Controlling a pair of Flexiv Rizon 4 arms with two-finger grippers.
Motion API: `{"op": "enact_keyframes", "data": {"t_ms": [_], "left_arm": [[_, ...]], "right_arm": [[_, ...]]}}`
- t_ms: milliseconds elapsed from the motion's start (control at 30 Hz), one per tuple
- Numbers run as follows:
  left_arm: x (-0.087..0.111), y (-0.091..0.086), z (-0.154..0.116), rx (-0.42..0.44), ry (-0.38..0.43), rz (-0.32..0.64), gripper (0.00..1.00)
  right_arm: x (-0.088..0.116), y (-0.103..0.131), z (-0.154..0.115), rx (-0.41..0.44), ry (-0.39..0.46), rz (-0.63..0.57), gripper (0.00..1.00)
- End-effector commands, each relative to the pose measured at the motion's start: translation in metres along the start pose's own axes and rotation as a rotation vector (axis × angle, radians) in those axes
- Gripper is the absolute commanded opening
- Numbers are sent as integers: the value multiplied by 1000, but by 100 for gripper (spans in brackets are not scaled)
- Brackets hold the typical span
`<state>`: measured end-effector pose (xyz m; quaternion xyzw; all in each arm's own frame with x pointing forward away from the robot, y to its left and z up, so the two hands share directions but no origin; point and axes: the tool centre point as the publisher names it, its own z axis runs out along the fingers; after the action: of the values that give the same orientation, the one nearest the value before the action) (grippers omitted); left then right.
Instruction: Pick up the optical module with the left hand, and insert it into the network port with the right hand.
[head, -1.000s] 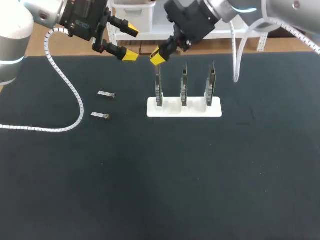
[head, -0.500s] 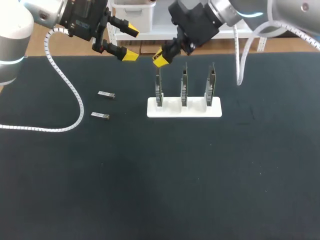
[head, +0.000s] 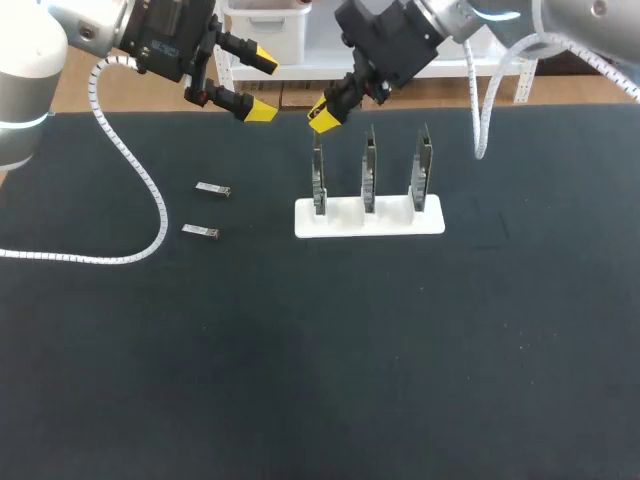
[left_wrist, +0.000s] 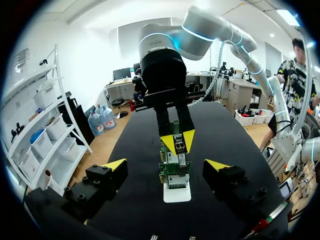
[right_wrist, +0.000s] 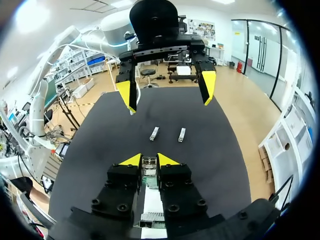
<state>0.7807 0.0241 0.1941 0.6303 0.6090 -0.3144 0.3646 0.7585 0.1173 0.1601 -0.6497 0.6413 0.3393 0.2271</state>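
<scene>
My right gripper (head: 324, 112) hangs just above the leftmost of three upright green boards (head: 318, 178) in a white rack (head: 345, 218). In the right wrist view its yellow fingertips (right_wrist: 133, 160) are shut on a small silver optical module (right_wrist: 148, 161). The left wrist view shows that module (left_wrist: 179, 146) pinched between the right gripper's (left_wrist: 178, 140) tips over the boards. Two more optical modules (head: 212, 189) (head: 200, 231) lie flat on the black table, left of the rack. My left gripper (head: 260, 84) is open and empty, high at the back left, facing the rack.
A white ribbed cable (head: 135, 180) from my left arm drapes across the table's left side. The rack's middle board (head: 368, 172) and right board (head: 422, 168) stand beside the one under my right gripper. The black table (head: 330, 360) stretches forward of the rack.
My right gripper has shifted slightly to the right above the leftmost board, still closed on the module. The left arm and the modules on the table have not moved.
</scene>
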Motion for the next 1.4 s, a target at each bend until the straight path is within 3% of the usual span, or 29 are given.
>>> {"op": "enact_keyframes", "data": {"t_ms": [33, 1000, 1400], "left_arm": [[-1, 0, 0, 0, 5, -2, 100], [-1, 0, 0, 0, 5, -2, 100], [-1, 0, 0, 0, 5, -2, 100]], "right_arm": [[-5, -6, -1, -12, 11, 0, 0], [-8, 2, 6, -21, 50, 16, 0], [-2, 2, 7, -14, 23, 16, 0]]}}
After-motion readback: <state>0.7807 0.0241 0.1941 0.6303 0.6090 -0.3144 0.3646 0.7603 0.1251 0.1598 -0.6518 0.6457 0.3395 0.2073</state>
